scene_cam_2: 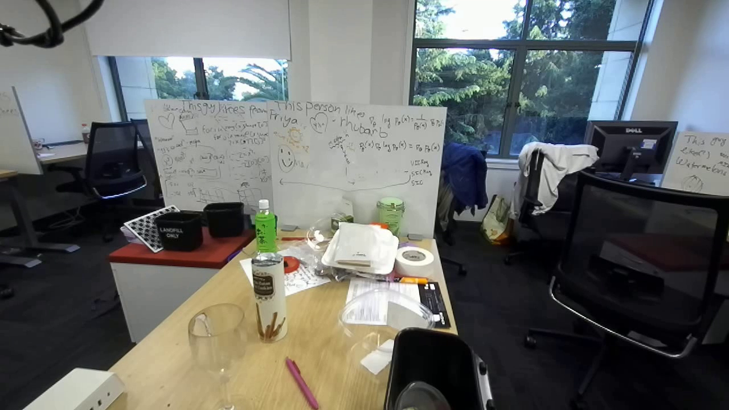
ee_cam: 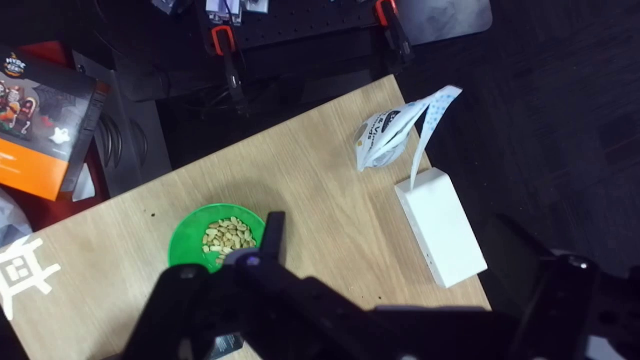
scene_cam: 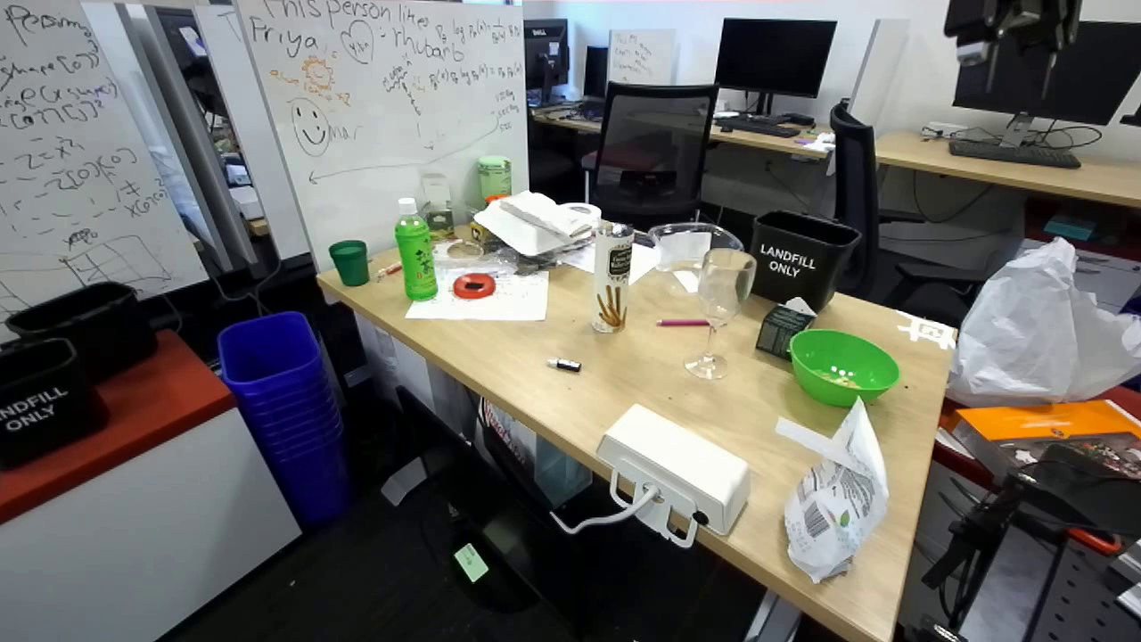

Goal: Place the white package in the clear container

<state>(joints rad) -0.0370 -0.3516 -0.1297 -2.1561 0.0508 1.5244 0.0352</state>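
While my gripper (ee_cam: 392,225) hangs high above the pale wooden tabletop (ee_cam: 320,200), its jaws are spread wide, with part of that surface and of a white box (ee_cam: 442,230) showing between them. Just beside that box, near the corner, the white package (ee_cam: 382,135) stands upright, its loose top crossing the box's end in the wrist view; I cannot tell whether the two touch. The green bowl (ee_cam: 185,235), with pale nuts (ee_cam: 227,232) inside, is partly hidden by the gripper itself. In an exterior view I find a dark carton (scene_cam: 783,332) just beside the bowl, then a stemmed glass (scene_cam: 726,285) and a tall white canister (scene_cam: 611,294). The clear container (scene_cam_2: 364,339) sits farther along, near a black bin (scene_cam: 802,287) and well apart from the package. At the far end crowd a sheet of paper (scene_cam: 517,308), a green bottle (scene_cam: 414,259), a red ring (scene_cam: 461,283) and white trays (scene_cam: 521,227). Behind them stand scribbled whiteboards (scene_cam_2: 364,171); stacked blue bins (scene_cam: 285,428) rest on the dark floor (scene_cam: 294,588), and a white sack (scene_cam: 1025,330) bulges beside the tabletop. In the room beyond I see a mesh chair (scene_cam: 655,143), monitors (scene_cam: 775,58) on desks (scene_cam: 927,165), and windows (scene_cam_2: 515,108) with trees (scene_cam_2: 455,91) outside.
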